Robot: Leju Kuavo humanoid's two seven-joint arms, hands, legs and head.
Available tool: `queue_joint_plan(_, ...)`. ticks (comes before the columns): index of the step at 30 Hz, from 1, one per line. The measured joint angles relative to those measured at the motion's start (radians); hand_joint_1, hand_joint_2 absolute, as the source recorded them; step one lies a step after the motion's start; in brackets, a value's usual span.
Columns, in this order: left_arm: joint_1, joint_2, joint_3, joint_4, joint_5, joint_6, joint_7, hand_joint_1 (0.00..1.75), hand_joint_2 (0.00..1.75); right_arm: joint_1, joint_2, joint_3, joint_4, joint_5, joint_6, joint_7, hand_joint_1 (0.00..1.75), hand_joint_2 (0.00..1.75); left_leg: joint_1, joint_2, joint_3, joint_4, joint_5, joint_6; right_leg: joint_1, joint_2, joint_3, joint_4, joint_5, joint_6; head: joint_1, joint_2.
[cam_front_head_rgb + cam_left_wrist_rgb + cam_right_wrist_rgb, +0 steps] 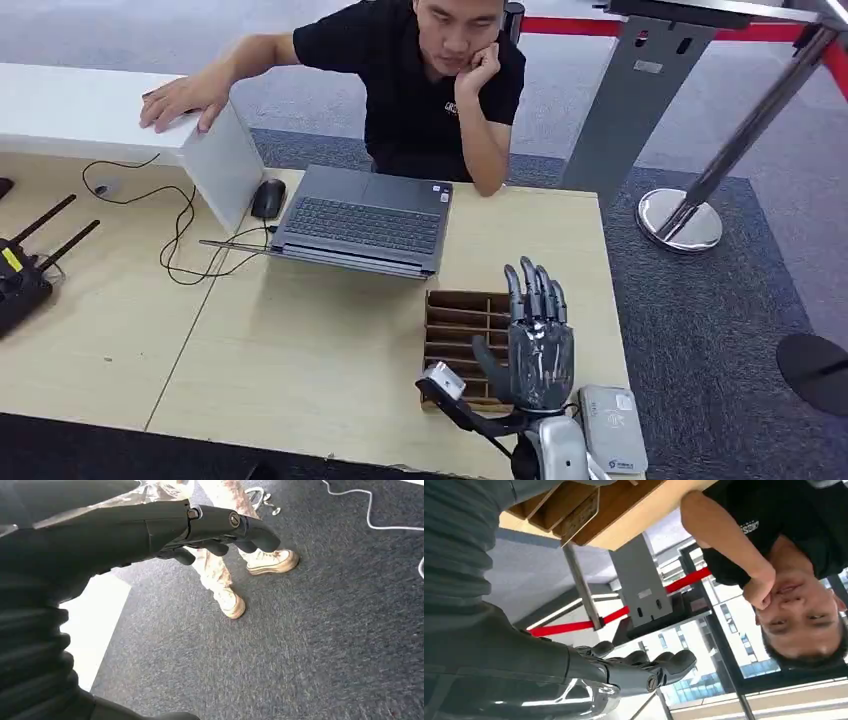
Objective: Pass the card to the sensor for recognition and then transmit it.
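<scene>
Cards cannot be made out in the slotted wooden rack, which sits just under and left of the right hand; its fingers are straight, apart, empty. Sensor lies just right of that wrist. Left hand hangs over carpet, fingers loosely curled, empty.

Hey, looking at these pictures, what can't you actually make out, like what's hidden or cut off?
- Card: the right hand, raised over the wooden slotted tray in the head view, hides part of the slots, so whether a card is there is unclear.
- Grey sensor box: head view, its label is too small to read.
- Left hand: left wrist view, fingers curled over carpet, with nothing seen in them.
</scene>
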State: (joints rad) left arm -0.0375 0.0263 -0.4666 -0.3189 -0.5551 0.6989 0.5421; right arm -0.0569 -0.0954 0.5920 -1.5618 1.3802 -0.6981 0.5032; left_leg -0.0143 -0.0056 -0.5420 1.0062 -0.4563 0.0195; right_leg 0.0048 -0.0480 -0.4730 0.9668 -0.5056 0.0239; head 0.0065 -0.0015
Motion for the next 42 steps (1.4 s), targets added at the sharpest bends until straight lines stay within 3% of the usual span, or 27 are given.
queue_joint_plan(10, 0.0, 0.0, -0.026, 0.0, 0.017, 0.0, 0.006, 0.0, 1.75, 0.0, 0.038, 0.0, 0.068, -0.013, 0.0, -0.046, 0.0, 1.75, 0.0, 0.0, 0.0, 0.0, 0.0, 0.0, 0.0, 0.0, 0.0, 0.0, 0.0, 0.0, 0.0, 0.0)
queue_joint_plan(19, 0.0, 0.0, -0.044, 0.0, 0.025, 0.0, -0.002, 0.0, 1.75, 0.0, 0.044, -0.035, 0.117, -0.007, 0.0, -0.024, 0.0, 1.75, 0.0, 0.0, 0.0, 0.0, 0.0, 0.0, 0.0, 0.0, 0.0, 0.0, 0.0, 0.0, 0.0, 0.0)
queue_joint_plan(42, 0.0, 0.001, -0.067, 0.0, 0.023, 0.0, 0.01, 0.0, 1.75, 0.005, 0.081, -0.146, 0.167, 0.01, 0.0, -0.039, 0.0, 1.75, 0.0, 0.0, 0.0, 0.0, 0.0, 0.0, 0.0, 0.0, 0.0, 0.0, 0.0, 0.0, 0.0, 0.0)
